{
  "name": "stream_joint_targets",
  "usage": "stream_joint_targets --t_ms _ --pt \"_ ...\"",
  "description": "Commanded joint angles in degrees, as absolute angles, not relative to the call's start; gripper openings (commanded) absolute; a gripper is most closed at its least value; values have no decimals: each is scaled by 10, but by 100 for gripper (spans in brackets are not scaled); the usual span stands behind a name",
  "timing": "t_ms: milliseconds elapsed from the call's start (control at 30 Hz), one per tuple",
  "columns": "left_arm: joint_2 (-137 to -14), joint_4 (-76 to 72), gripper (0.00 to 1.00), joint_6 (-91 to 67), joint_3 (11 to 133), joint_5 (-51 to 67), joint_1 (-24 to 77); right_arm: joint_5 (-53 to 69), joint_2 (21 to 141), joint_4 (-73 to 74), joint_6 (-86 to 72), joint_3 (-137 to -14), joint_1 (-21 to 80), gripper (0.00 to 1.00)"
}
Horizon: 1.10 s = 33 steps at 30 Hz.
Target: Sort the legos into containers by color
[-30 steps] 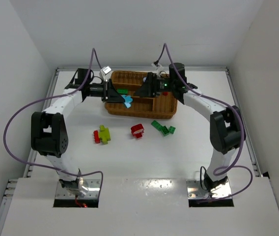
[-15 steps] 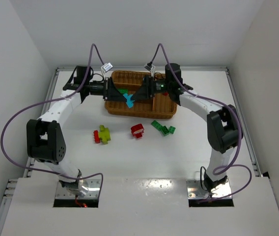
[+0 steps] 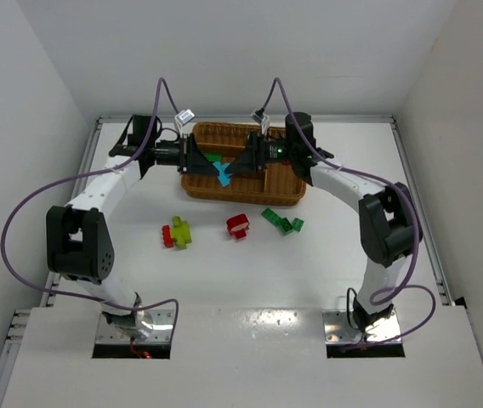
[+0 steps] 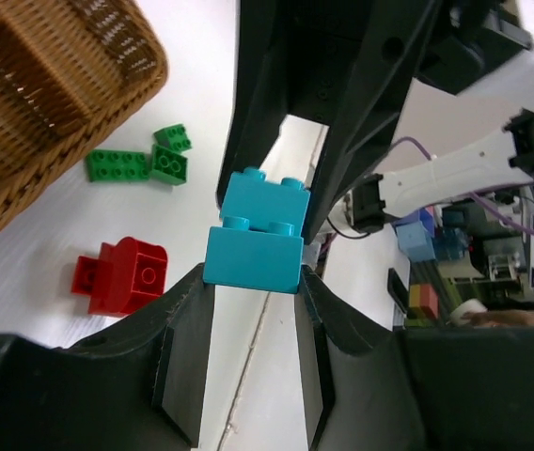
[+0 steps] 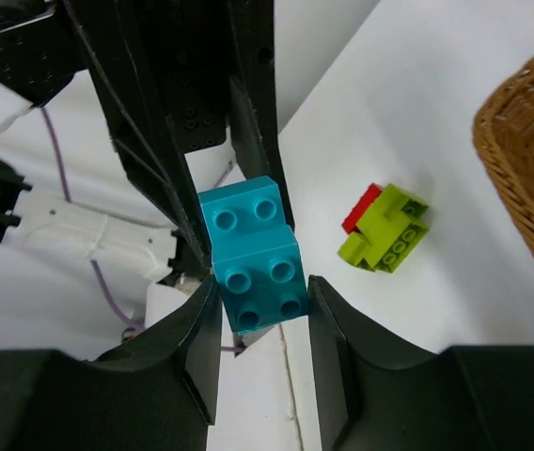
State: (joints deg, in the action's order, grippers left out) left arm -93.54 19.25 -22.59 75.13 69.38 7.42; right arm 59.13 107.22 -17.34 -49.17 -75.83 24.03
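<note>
Right pincer [image 5: 260,291] now also grips blue lego [image 5: 251,246].

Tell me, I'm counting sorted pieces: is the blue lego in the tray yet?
Out. The blue lego is clamped in mid-air between the left gripper and right gripper, not resting in the tray.

Lab: white-walled test booth [image 3: 241,59], purple cabling [image 3: 160,85].

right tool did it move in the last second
Yes: the right tool slid left over the wicker tray, reaching the blue brick in the left tool.
</note>
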Motion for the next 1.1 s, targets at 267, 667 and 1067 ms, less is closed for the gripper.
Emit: stream_joint_targets --t_ms 267,667,1067 --pt "-953 140 0 -291 773 615 64 339 1020 -21 -429 -766 216 11" --pt "-1204 154 0 -484 1050 323 76 17 1128 196 -387 -975 221 11" --pt "-1404 165 0 -521 1266 269 82 -21 1212 234 -364 -1091 221 12"
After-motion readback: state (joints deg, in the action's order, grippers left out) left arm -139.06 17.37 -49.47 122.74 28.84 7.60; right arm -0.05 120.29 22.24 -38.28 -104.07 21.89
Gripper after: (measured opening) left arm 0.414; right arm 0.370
